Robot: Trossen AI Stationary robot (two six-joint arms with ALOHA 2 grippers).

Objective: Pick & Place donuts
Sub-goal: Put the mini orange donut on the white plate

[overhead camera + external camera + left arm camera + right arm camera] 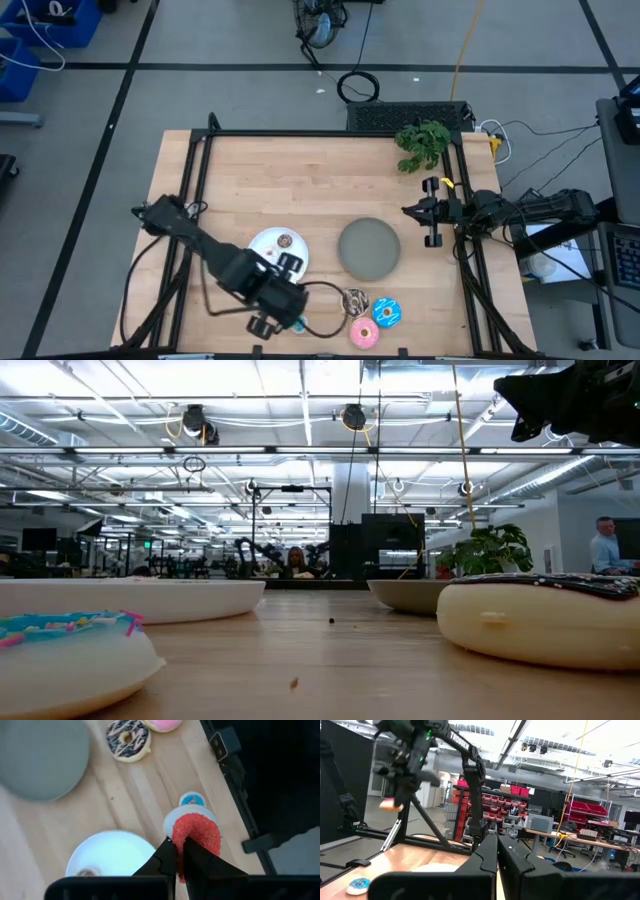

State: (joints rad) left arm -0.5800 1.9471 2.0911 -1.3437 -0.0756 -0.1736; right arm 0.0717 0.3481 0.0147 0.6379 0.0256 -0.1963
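My left gripper [179, 851] is pinched on the red donut [197, 834], lifted above the table's near edge. The white plate [112, 852] lies just beside it, with the small blue donut [192, 799] below and beyond. My right gripper [430, 212] waits with fingers together at the table's right edge, past the grey plate [369, 248]. "TROSSEN" is printed on my left arm [465, 745].

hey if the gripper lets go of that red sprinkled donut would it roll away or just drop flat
The red donut, pinched in the left gripper, looks like a flat ring, so it would likely land flat rather than roll. Its grainy surface probably resists slipping. Dropped here, it might land on the small blue donut just beneath and tip off.
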